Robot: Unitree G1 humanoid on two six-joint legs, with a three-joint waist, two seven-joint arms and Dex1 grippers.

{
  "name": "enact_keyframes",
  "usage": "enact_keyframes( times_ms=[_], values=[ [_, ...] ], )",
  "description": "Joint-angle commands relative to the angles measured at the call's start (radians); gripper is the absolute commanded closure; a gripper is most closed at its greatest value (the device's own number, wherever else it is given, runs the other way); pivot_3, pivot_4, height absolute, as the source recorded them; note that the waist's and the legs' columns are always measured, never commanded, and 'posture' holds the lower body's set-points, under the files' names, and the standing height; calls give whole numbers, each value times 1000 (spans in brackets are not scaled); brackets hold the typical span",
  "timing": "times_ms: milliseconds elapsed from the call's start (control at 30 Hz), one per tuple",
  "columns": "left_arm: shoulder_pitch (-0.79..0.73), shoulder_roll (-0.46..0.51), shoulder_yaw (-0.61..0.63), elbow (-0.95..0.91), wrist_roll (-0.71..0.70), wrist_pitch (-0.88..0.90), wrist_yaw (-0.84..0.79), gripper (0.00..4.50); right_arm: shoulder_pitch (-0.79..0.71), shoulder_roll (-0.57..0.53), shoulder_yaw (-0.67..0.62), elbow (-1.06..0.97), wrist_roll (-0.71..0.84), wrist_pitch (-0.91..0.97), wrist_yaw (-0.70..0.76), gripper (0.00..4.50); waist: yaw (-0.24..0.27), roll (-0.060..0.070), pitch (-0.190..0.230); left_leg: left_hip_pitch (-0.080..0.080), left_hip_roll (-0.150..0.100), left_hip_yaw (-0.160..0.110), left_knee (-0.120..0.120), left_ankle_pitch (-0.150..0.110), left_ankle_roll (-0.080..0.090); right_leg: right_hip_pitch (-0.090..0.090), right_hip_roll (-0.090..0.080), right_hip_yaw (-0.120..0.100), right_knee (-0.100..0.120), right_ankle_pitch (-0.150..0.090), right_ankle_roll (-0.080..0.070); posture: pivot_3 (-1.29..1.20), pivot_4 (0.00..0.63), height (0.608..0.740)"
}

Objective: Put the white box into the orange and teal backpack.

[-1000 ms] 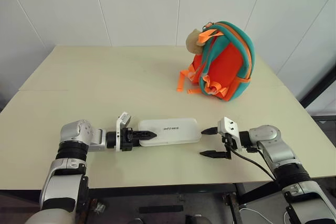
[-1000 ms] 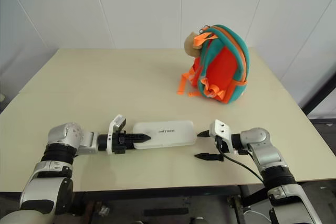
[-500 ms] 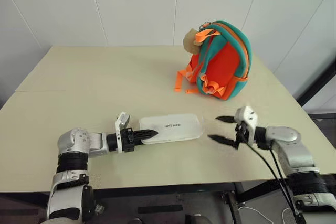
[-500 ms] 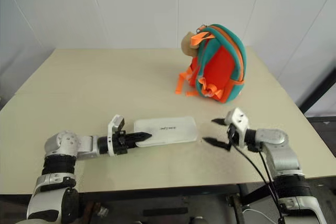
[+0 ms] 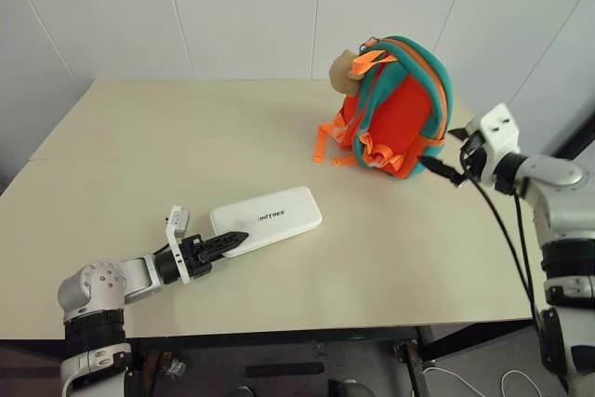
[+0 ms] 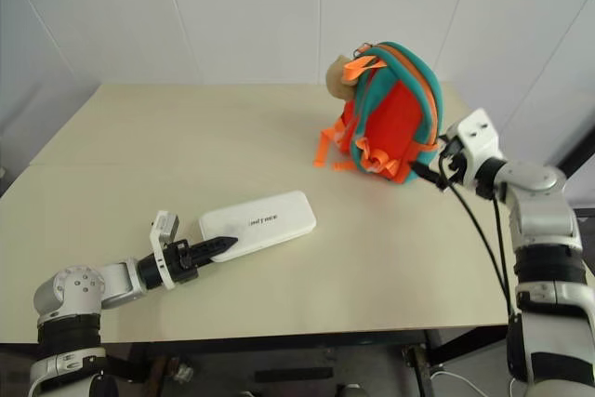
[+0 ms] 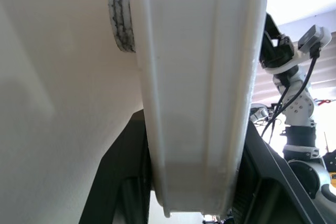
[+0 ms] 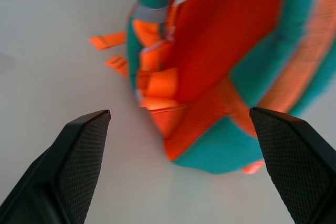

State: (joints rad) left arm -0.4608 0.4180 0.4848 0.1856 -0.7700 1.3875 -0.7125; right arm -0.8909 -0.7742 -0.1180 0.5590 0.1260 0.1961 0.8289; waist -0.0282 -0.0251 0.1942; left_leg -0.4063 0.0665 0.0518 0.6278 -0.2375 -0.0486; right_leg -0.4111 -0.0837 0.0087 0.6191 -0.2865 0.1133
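Pale beige desk (image 5: 167,146) with rectangular top; thin seam ran across its left part. Far edge met wall (image 5: 242,16) of white panels divided by thin vertical joints; side walls angled inward at left and right. Dark strip (image 5: 575,146) stood at right beyond desk corner. Lighting was even and diffuse, shadows soft. Dark floor (image 5: 279,374) lay below near edge.

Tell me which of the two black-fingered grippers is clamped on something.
The left gripper, shut on one end of the flat white box lying on the table; the right gripper stands open beside the orange and teal backpack, holding nothing.
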Motion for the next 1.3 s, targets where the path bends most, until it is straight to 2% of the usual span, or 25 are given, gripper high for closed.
enact_keyframes(
  times_ms=[33,167,333,433,600,700,833,933,1067,1100,1233,1300],
  values=[
    [37,-7,7,-48,-16,-15,40,3057,-77,-33,-9,69,-31,-38,-38,0,-1,0,0,0,0,0,0,0,0,0,0,0,0,0,0,0,150,740],
    [58,-20,26,-54,-38,-38,66,3057,-182,-23,-17,193,-36,-55,-65,0,-2,0,0,0,0,0,0,0,0,0,0,0,0,0,0,0,150,740],
    [66,-35,21,-62,-64,-69,88,3057,-316,50,-13,439,-34,-104,-73,0,-9,0,0,1,0,0,1,0,0,1,0,0,1,0,0,0,150,740],
    [72,-44,33,-74,-80,-88,104,3057,-397,90,4,598,-74,-140,-129,0,-9,0,0,1,0,1,1,0,0,1,0,1,1,0,1,0,150,740],
    [97,-44,52,-96,-109,-106,131,3057,-447,123,27,713,-128,-184,-161,0,-9,0,0,0,0,1,0,0,-1,0,0,1,1,0,0,0,150,740],
    [123,-50,64,-121,-131,-112,151,3057,-455,139,42,746,-166,-225,-191,630,-12,0,0,0,0,1,-1,-1,-2,0,0,1,0,0,0,0,150,740],
    [151,-57,73,-155,-161,-113,179,3057,-460,146,23,757,-169,-243,-191,1943,-23,0,0,0,1,2,0,-1,-2,0,0,1,0,0,0,0,150,740],
    [161,-57,74,-165,-179,-116,196,3057,-449,141,21,748,-164,-255,-129,3017,-27,0,0,0,1,2,0,-1,-2,0,0,1,0,0,0,0,150,740],
    [152,-54,52,-148,-184,-128,206,3057,-411,105,16,712,-138,-264,47,4344,-28,0,0,1,1,2,0,-1,-2,0,0,1,0,0,0,0,150,740],
    [145,-53,43,-139,-184,-130,205,3057,-396,90,13,694,-130,-266,90,4485,-27,0,0,1,1,2,0,-1,-2,0,1,1,0,0,0,0,150,740],
    [124,-47,17,-113,-182,-134,200,3057,-327,29,1,595,-89,-247,239,4485,-20,0,0,0,0,1,0,-1,-2,0,1,1,-1,0,1,0,150,740],
    [111,-34,-1,-88,-178,-127,188,3057,-246,-27,-17,468,-51,-193,306,4485,-13,0,0,0,0,2,0,-1,-3,0,1,1,-1,0,1,0,150,740]
  ],
)
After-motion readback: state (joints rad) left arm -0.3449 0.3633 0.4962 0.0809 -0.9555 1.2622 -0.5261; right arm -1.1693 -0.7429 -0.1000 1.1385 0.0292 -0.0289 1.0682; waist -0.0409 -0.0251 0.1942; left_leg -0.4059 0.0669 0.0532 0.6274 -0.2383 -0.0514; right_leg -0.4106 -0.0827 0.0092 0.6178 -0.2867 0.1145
